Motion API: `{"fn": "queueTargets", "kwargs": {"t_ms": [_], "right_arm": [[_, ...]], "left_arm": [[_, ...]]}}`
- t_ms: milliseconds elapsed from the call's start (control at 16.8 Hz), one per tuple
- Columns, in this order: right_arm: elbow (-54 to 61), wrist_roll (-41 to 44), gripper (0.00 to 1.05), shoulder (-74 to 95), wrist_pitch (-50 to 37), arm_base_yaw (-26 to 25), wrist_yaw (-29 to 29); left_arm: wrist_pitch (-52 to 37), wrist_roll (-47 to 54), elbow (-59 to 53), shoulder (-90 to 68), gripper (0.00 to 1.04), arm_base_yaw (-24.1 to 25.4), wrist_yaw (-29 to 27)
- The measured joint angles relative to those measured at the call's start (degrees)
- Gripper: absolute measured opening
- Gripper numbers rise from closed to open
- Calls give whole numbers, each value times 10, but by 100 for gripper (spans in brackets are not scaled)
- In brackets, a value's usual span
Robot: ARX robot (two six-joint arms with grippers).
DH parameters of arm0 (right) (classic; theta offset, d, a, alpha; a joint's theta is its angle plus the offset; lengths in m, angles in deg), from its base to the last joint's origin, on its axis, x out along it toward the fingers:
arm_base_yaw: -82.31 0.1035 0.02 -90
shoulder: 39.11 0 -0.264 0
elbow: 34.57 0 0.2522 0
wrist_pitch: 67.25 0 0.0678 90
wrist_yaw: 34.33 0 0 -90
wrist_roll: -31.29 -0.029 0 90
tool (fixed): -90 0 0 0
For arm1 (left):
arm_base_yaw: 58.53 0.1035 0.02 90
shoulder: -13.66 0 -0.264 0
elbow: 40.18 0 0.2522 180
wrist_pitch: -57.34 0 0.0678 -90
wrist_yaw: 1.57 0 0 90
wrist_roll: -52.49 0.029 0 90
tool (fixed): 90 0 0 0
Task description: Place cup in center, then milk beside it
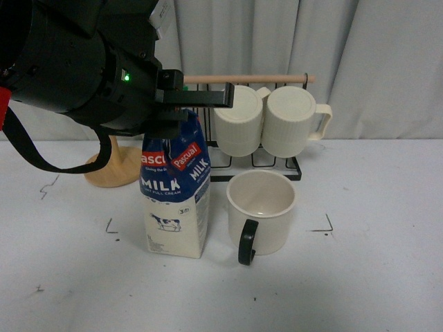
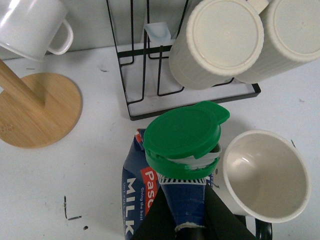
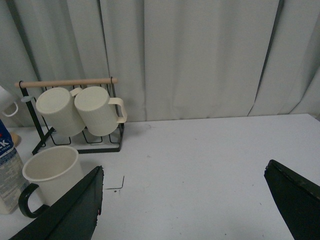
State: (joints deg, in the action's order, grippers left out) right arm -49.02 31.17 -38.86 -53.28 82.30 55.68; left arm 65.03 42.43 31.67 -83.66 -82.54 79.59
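Note:
The cup [image 1: 261,211], a smooth cream mug with a black handle toward the front, stands upright in the middle of the white table. It also shows in the left wrist view [image 2: 265,175] and in the right wrist view [image 3: 50,177]. The milk [image 1: 176,194] stands upright on the table just left of the cup, a small gap between them. My left gripper [image 2: 187,220] is shut on the carton's blue top ridge below the green cap [image 2: 184,135]. My right gripper [image 3: 185,200] is open and empty, off to the cup's right.
A black wire rack [image 1: 255,162] with a wooden bar holds two ribbed cream mugs [image 1: 273,121] behind the cup. A wooden stand [image 1: 114,169] with a small white mug [image 2: 32,25] is behind the milk. Corner marks [image 1: 325,225] are drawn on the table.

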Motion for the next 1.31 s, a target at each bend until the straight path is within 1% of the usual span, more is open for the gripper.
{"fn": "queueTargets", "kwargs": {"t_ms": [297, 356, 416, 535, 653, 772, 1010, 1307], "right_arm": [[0, 0, 98, 0, 0, 0, 0], [0, 0, 98, 0, 0, 0, 0], [0, 0, 98, 0, 0, 0, 0], [0, 0, 98, 0, 0, 0, 0], [0, 0, 98, 0, 0, 0, 0], [0, 0, 98, 0, 0, 0, 0], [0, 0, 98, 0, 0, 0, 0], [0, 0, 98, 0, 0, 0, 0]], "left_arm": [[-9, -22, -9, 0, 5, -12, -15], [-10, -30, -12, 0, 10, -14, -15], [-11, -37, -12, 0, 21, -15, -12], [-14, -50, -12, 5, 39, -16, -10], [-9, -67, -12, 10, 66, -16, 1], [-2, -89, -19, 30, 88, -9, 16], [-11, -105, -28, 55, 100, -3, 25], [-19, -130, -40, 105, 97, 7, 42]]}}
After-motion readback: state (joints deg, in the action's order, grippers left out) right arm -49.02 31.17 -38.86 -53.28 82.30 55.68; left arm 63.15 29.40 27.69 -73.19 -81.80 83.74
